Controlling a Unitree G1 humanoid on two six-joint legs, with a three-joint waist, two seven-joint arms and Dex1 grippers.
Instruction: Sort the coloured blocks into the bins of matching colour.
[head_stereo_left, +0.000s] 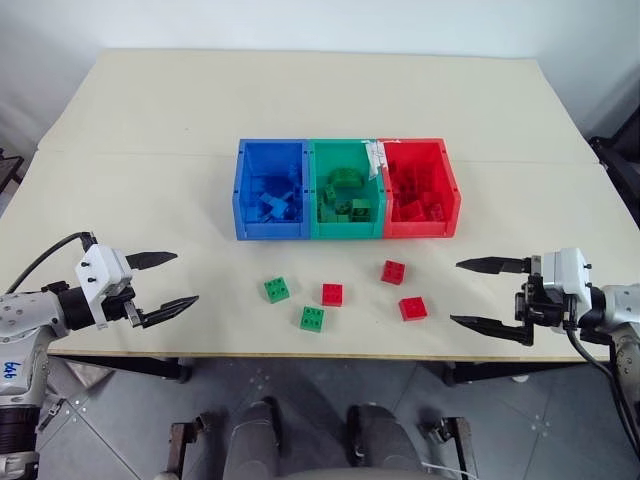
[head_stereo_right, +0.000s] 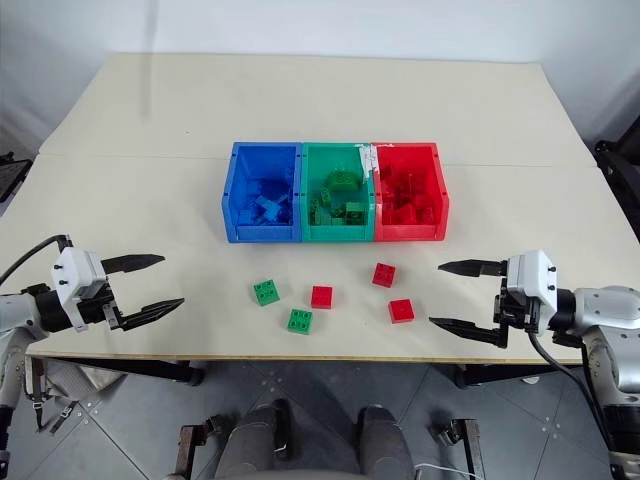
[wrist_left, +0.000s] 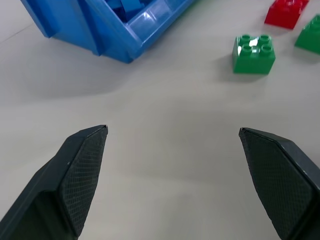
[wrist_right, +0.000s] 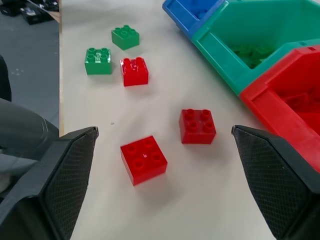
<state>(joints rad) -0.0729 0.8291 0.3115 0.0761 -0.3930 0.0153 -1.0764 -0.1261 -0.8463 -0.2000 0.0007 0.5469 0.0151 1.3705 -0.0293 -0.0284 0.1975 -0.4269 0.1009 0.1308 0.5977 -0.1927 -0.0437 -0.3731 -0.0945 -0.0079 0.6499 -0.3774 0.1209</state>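
Note:
Three joined bins stand mid-table: blue (head_stereo_left: 270, 190), green (head_stereo_left: 345, 190) and red (head_stereo_left: 420, 188), each holding blocks of its own colour. In front of them lie loose blocks: two green ones (head_stereo_left: 277, 290) (head_stereo_left: 312, 319) and three red ones (head_stereo_left: 332, 294) (head_stereo_left: 393, 272) (head_stereo_left: 412, 309). My left gripper (head_stereo_left: 168, 285) hovers open and empty at the table's left front edge, pointing toward the blocks. On the opposite side my right gripper (head_stereo_left: 478, 294) is open and empty too, aimed at the red blocks (wrist_right: 143, 159) (wrist_right: 197, 126).
A small white tag (head_stereo_left: 376, 157) sits on the wall between the green and red bins. The cream table (head_stereo_left: 320, 100) stretches bare behind the bins. Its front edge runs just below the loose blocks.

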